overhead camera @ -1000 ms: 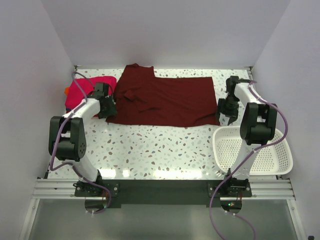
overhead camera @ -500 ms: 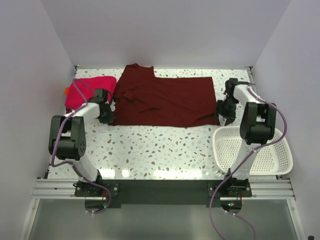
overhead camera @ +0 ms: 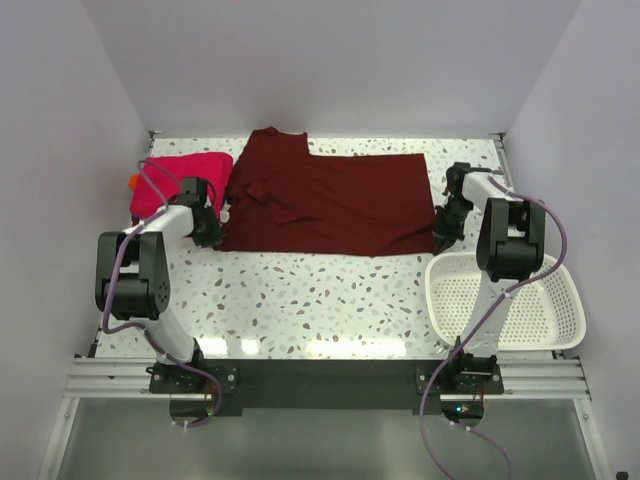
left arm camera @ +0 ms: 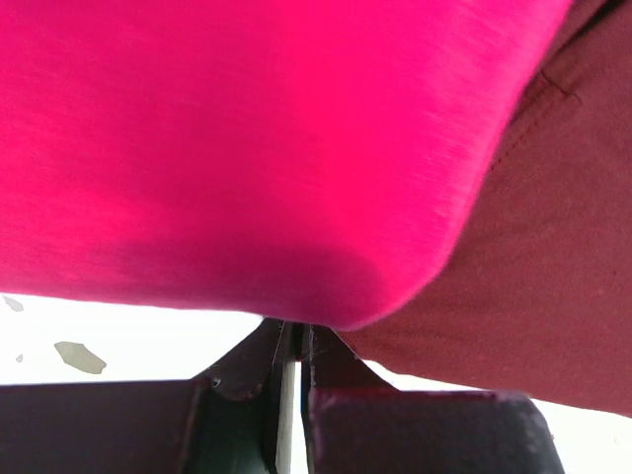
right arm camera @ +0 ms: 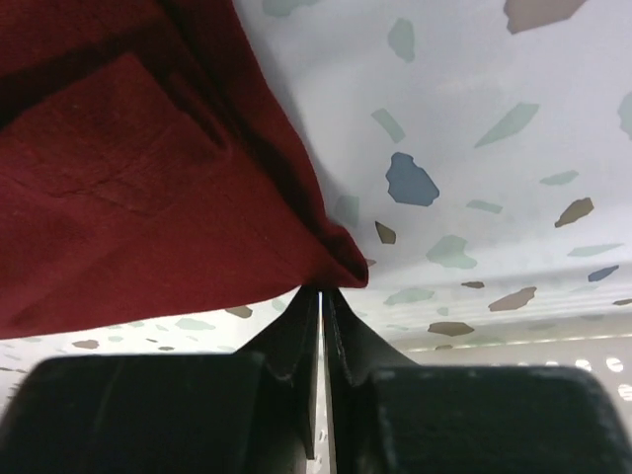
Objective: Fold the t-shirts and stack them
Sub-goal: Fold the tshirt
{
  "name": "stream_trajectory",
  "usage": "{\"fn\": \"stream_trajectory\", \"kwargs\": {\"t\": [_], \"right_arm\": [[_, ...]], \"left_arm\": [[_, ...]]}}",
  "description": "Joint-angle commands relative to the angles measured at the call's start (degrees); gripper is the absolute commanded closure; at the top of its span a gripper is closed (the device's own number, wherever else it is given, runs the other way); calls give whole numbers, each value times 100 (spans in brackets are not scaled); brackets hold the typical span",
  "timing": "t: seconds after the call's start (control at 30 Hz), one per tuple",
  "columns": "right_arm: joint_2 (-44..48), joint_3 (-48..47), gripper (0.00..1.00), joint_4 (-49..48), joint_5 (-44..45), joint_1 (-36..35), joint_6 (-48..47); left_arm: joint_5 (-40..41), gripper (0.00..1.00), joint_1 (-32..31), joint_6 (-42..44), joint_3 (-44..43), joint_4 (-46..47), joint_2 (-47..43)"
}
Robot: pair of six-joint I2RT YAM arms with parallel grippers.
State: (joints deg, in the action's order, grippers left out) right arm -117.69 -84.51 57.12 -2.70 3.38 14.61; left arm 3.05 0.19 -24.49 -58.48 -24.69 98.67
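Observation:
A dark maroon t-shirt (overhead camera: 330,200) lies spread across the back middle of the table, with one part folded over on its left. My left gripper (overhead camera: 210,233) is shut at its near left corner. In the left wrist view the left gripper (left arm camera: 296,331) has its tips tucked under cloth, where the maroon t-shirt (left arm camera: 553,247) meets the folded pink t-shirt (left arm camera: 247,128). My right gripper (overhead camera: 441,235) is at the near right corner. In the right wrist view the right gripper (right arm camera: 323,288) pinches the tip of the maroon t-shirt (right arm camera: 118,197).
The folded pink t-shirt (overhead camera: 170,183) lies at the back left, on an orange t-shirt (overhead camera: 134,182) that peeks out at its left edge. A white slotted basket (overhead camera: 505,300) sits at the near right, just below my right gripper. White walls enclose the table.
Both grippers were open beside the maroon t-shirt's near corners. They have slid in onto the corners and shut, the left one first.

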Motion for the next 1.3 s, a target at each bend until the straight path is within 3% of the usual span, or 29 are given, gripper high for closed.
{"fn": "stream_trajectory", "kwargs": {"t": [0.0, 0.27, 0.83, 0.9, 0.93, 0.97, 1.0, 1.03, 1.1, 1.27], "right_arm": [[-79, -135, 100, 88, 155, -12, -55], [141, -206, 100, 615, 972, -4, -327], [958, 444, 100, 906, 1799, -4, -275], [1019, 401, 100, 958, 1843, -4, -257], [1046, 374, 100, 976, 1843, -4, -231], [1081, 330, 94, 1028, 1861, -4, -213], [1151, 234, 74, 1064, 1878, -4, -187], [1186, 181, 66, 1081, 1931, -4, -161], [1309, -29, 54, 1169, 1949, -12, -134], [1442, -530, 43, 1397, 1949, -21, -99]], "left_arm": [[91, 100, 218, 173, 56, -18, -67], [82, 100, 280, 138, 126, -291, -392], [-454, 98, 236, -100, 1005, -906, -1473], [-533, 81, 193, -100, 1031, -967, -1622], [-551, 60, 166, -74, 1031, -1029, -1667], [-560, 51, 157, -65, 997, -1064, -1719], [-551, 43, 140, -56, 953, -1099, -1807], [-551, 34, 96, -21, 891, -1187, -1843], [-507, 29, 26, -12, 602, -1284, -1913], [-367, 23, -369, -82, -374, -1530, -1843]]}}
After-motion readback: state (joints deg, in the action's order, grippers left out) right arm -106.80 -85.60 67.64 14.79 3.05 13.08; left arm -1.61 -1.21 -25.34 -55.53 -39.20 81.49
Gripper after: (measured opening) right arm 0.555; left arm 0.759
